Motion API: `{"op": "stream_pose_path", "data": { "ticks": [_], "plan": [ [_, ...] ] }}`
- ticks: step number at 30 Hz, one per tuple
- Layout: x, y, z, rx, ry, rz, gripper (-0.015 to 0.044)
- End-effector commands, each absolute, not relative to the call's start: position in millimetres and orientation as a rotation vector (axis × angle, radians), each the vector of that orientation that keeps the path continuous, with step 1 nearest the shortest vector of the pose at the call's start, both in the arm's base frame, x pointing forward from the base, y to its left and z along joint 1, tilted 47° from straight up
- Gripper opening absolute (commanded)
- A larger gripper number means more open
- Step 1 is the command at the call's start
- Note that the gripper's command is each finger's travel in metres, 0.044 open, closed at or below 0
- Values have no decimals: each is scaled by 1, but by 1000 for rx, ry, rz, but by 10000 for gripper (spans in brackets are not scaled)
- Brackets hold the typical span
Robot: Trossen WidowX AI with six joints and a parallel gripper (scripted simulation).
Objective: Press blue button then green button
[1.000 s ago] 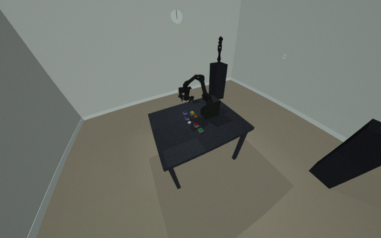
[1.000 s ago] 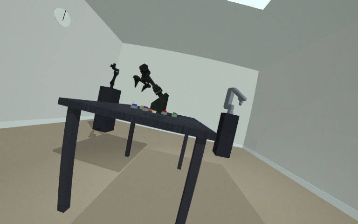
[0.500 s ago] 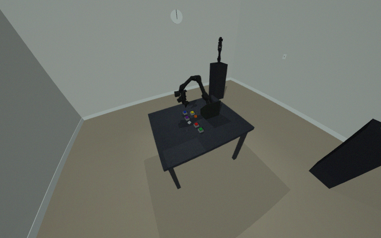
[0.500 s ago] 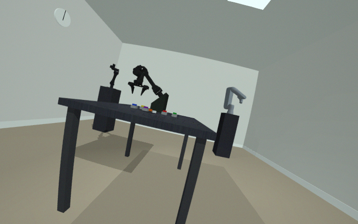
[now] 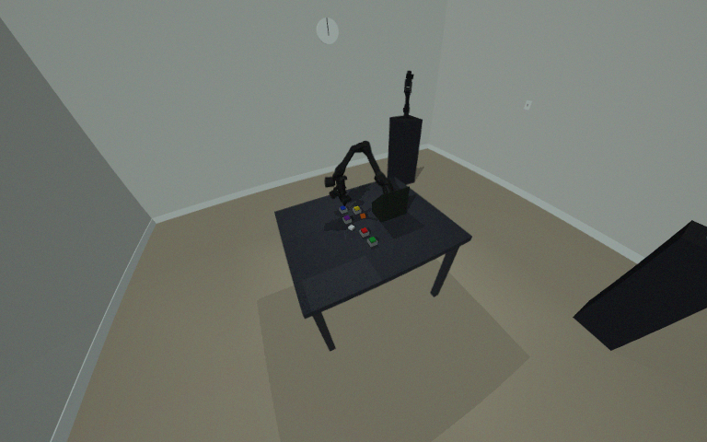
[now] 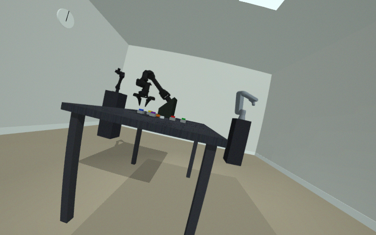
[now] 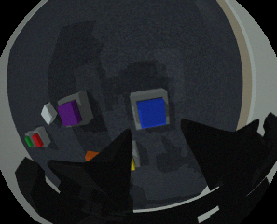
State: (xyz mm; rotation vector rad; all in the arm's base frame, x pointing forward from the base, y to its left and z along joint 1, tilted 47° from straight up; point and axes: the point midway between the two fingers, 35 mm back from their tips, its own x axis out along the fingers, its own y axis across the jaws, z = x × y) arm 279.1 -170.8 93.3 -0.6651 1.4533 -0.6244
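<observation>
The arm is hanging over the far end of the row of buttons, and its gripper [image 6: 143, 102] is pointing straight down just above the blue button [image 6: 140, 110], not touching it as far as I can tell from the side. The fingers are standing about halfway apart with nothing between them, and I am judging that they are drawing in so the tips make one blunt point for pushing. From the wrist view the blue button [image 7: 152, 112] is sitting almost dead ahead between the two dark fingers, so the aim is looking good. To do this press well, the gripper is needing to come straight down onto the middle of the blue cap, push until it stops, then lift cleanly off. The risk I am seeing is crowding: the yellow button [image 5: 356, 209] is lying just beside the blue one, the purple button [image 7: 69, 112] is near on the other side, and the small white block [image 7: 48, 114] and orange block [image 5: 363, 215] are close by, so any sideways drift is likely to brush one. The green button [image 6: 183, 119] is waiting at the opposite, nearer end of the row on the tabletop [image 6: 102, 114], beyond the red button [image 6: 172, 117].
</observation>
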Motion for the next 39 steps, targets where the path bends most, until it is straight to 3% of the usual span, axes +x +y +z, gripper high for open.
{"op": "stream_pose_path", "data": {
  "ticks": [1, 39],
  "plan": [
    [281, -171, 92, -668, 1447, -617, 33],
    [282, -196, 70, -670, 1447, -619, 20]
  ]
}}
